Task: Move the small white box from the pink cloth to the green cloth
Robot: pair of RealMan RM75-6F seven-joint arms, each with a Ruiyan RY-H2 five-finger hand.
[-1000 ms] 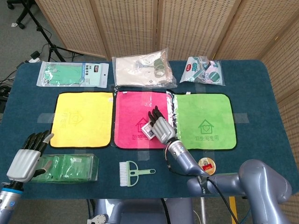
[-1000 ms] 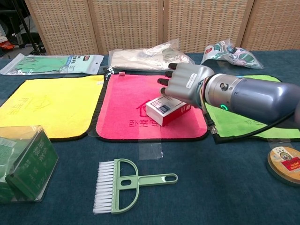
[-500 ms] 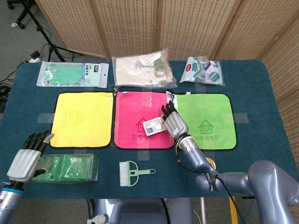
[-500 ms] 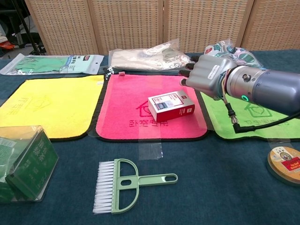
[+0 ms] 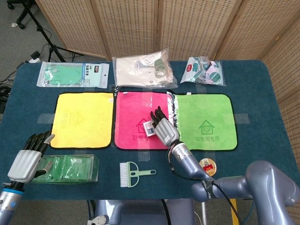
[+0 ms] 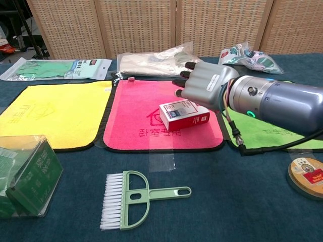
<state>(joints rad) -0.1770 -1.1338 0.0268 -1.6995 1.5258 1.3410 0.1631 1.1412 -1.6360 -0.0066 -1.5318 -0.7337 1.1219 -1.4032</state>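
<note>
Moving the small white box [image 6: 184, 115] is not yet done: it lies on the pink cloth [image 6: 136, 108], near the edge facing the green cloth [image 5: 204, 122]. Your right robot hand [image 6: 202, 89] hovers just above it, fingers spread, gripping nothing. You must grasp, lift and carry it right. The left robot hand [image 5: 28, 159] is idle with fingers apart by a green packet [image 5: 70, 168]. A brush [image 6: 133, 197] and a round tin [image 6: 305, 176] lie on the desk [image 6: 227, 212], outside the path.

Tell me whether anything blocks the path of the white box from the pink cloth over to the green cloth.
Nothing visible does. The small white box sits on the pink cloth; only the right hand hovers beside it, toward the green cloth, which looks bare.
</note>
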